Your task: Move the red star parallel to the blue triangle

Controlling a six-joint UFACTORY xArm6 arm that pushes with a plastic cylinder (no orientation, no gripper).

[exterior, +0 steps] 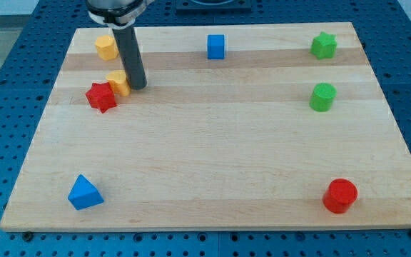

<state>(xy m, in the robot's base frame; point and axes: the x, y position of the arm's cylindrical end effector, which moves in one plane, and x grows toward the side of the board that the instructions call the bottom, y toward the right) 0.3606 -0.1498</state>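
The red star [100,96] lies on the wooden board at the view's left, upper half. The blue triangle [84,193] lies near the board's bottom left corner, well below the star. My tip [138,86] stands just right of a small yellow block [118,82], which touches the star's upper right side. The tip is a short way right of and slightly above the star, with the yellow block between them.
A yellow hexagonal block [105,46] sits at the top left, a blue cube [216,46] at top middle, a green star [324,46] at top right, a green cylinder [322,97] below it, a red cylinder [340,195] at bottom right. The wooden board [212,150] rests on a blue pegboard.
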